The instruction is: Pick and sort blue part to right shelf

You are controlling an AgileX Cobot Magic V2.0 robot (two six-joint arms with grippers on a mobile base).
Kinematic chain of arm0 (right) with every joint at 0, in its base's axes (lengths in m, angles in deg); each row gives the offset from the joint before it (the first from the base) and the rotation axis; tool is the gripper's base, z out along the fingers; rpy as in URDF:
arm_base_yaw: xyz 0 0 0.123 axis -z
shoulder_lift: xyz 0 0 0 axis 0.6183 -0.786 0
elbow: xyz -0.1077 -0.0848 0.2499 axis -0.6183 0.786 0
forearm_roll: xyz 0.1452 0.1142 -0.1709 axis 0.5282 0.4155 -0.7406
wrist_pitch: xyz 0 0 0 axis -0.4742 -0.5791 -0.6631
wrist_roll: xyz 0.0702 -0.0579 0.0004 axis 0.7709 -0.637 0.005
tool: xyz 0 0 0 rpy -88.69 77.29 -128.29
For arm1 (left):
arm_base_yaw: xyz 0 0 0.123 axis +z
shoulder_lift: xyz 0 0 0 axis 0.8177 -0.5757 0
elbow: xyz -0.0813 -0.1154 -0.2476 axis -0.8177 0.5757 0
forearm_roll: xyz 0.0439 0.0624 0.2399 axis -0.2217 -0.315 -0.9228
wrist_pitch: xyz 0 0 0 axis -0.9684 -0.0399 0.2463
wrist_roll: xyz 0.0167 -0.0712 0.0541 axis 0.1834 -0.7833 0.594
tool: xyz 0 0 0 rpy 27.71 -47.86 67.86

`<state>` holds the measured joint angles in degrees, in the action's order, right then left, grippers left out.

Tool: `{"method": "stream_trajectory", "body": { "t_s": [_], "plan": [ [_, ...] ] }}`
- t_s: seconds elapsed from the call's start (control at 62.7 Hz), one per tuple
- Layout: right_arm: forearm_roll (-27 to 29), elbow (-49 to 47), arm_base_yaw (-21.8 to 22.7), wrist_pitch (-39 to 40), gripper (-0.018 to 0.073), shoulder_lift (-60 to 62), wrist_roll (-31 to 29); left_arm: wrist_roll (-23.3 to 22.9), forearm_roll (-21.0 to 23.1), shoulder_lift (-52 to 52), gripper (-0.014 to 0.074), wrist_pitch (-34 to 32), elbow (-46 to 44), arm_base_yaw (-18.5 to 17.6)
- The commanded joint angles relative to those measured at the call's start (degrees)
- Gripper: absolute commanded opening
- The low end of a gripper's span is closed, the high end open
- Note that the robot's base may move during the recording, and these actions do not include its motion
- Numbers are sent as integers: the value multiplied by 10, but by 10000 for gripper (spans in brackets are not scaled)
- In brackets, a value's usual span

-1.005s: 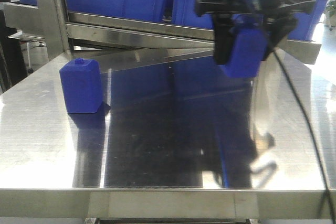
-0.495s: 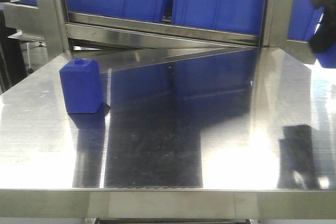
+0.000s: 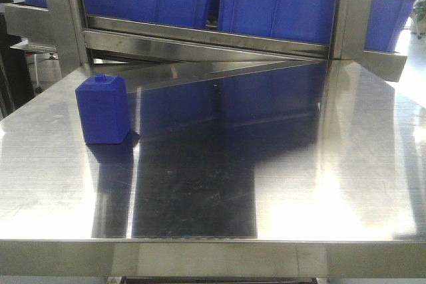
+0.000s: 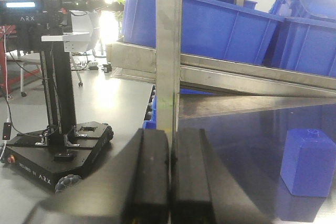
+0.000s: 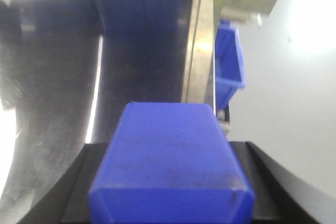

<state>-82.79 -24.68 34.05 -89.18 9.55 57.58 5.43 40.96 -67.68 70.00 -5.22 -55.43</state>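
Steel table (image 5: 47, 77), blue part (image 5: 170, 150) clamped in right claw (image 5: 170, 195)

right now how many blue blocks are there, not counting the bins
2. A squat block stands on the table, left side. The blue part is held in the right end effector. Others may be hidden in the bins.

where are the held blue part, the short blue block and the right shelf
blue part (image 5: 170, 156): right wrist view, its broad top face.
short blue block (image 3: 103, 114): front view, its front face.
right shelf (image 3: 200, 39): front view, its steel front rail.
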Motion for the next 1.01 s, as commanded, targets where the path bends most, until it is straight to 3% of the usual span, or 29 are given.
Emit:
{"method": "stream_trajectory", "body": {
  "t_s": [0.0, 0.415, 0.989],
  "plan": [
    [-8, 6, 5, 67, 455, 57, -6, 0, 1, 13, 124, -52, 12, 1],
    [-38, 53, 5, 65, 455, 247, -6, 0, 1, 13, 124, -52, 12, 1],
    [-38, 55, 5, 65, 455, 258, -6, 0, 1, 13, 124, -52, 12, 1]
  ]
}}
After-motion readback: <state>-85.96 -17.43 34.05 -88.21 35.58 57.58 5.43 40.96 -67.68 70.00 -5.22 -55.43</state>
